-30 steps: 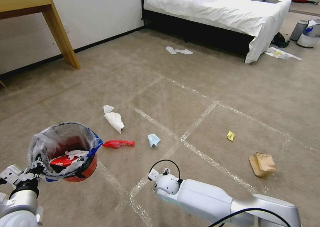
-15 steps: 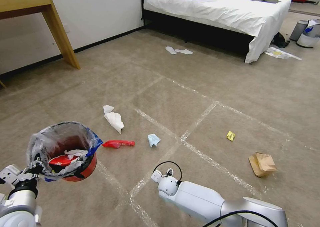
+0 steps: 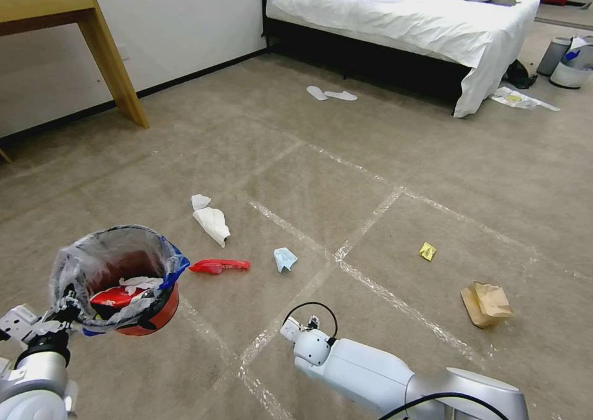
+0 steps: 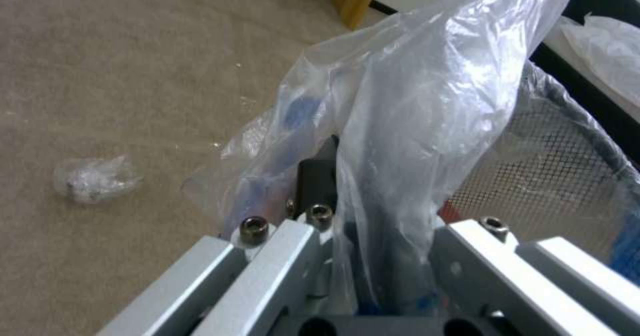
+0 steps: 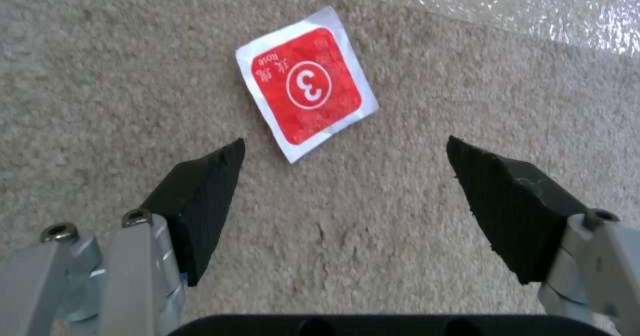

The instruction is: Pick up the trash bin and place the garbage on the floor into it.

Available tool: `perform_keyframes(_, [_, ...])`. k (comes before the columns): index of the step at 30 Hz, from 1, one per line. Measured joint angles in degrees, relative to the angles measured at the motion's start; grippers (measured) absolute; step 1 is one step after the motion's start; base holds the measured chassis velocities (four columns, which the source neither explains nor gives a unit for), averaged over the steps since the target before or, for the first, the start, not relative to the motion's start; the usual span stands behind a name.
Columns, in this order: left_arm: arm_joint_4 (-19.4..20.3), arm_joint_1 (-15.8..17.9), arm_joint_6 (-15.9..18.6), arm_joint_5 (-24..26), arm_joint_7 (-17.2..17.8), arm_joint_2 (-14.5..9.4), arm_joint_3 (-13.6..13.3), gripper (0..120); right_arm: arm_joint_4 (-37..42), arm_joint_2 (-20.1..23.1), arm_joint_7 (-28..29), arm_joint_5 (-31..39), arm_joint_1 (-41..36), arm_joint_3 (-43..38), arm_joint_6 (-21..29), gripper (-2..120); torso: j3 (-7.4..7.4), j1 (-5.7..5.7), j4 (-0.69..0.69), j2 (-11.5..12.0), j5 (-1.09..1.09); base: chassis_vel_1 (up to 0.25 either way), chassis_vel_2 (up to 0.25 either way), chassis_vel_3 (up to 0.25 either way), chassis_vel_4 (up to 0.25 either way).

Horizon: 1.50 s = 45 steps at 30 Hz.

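The left end effector (image 4: 363,256) remains clenched on the liner at the rim of the red trash bin (image 3: 117,279), held off the carpet floor (image 3: 346,167) at lower left, unchanged. The right end effector (image 5: 343,196) has drawn slightly nearer the robot; its fingers are spread wide above a small red card (image 5: 305,89). A white tissue (image 3: 212,223), red wrapper (image 3: 219,265) and brown paper bag (image 3: 486,303) lie unmoved.

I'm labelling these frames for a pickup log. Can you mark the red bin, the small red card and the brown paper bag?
red bin (image 3: 162,314), head view, on its red outer wall.
small red card (image 5: 307,87), right wrist view, on the white circled numeral.
brown paper bag (image 3: 487,303), head view, on its crumpled middle.
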<state>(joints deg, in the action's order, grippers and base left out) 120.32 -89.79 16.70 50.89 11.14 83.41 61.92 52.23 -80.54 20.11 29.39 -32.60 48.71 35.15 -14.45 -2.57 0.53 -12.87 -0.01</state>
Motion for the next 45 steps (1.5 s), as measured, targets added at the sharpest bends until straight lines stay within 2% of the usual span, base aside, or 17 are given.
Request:
perform_keyframes(24, [-0.1,-0.1,-0.2,-0.2,-0.3,0.2,-0.3,4,-3.5,-1.5,-0.3,-1.5,0.0,0.7,-3.7,56,0.0,0.0,0.0,0.0,0.01,0.0,0.0,0.0,0.0])
perform_keyframes(26, [-0.1,0.0,-0.3,-0.2,-0.3,0.2,-0.4,4,-3.6,-1.4,-0.3,-1.6,0.0,0.8,-4.0,48,0.0,0.0,0.0,0.0,0.0,0.0,0.0,0.0,0.0])
perform_keyframes(31, [-0.1,0.0,-0.3,-0.3,-0.3,0.2,-0.7,4,-3.7,-1.4,-0.3,-1.7,-0.1,1.1,-4.3,40,0.0,0.0,0.0,0.0,0.01,0.0,0.0,0.0,0.0])
perform_keyframes(33, [-0.1,0.1,-0.4,-0.4,-0.3,0.2,-0.9,4,-3.8,-1.3,-0.3,-1.7,-0.1,1.2,-4.5,32,0.0,0.0,0.0,0.0,0.0,0.0,0.0,0.0,0.0])
perform_keyframes(40, [-0.1,0.2,-0.5,-0.5,-0.4,0.3,-1.0,4,-3.8,-1.2,-0.2,-1.7,-0.1,1.4,-4.9,22,0.0,0.0,0.0,0.0,0.0,0.0,0.0,0.0,0.0])
perform_keyframes(43, [-0.2,0.2,-0.7,-0.5,-0.5,0.3,-1.0,4,-3.9,-1.2,-0.2,-1.7,-0.2,1.5,-5.2,8,0.0,0.0,0.0,0.0,0.0,0.0,0.0,0.0,0.0])
perform_keyframes(45, [-0.2,0.2,-0.8,-0.5,-0.6,0.3,-1.0,4,-4.0,-1.2,-0.2,-1.7,-0.3,1.5,-5.3,7,0.0,0.0,0.0,0.0,0.0,0.0,0.0,0.0,0.0])
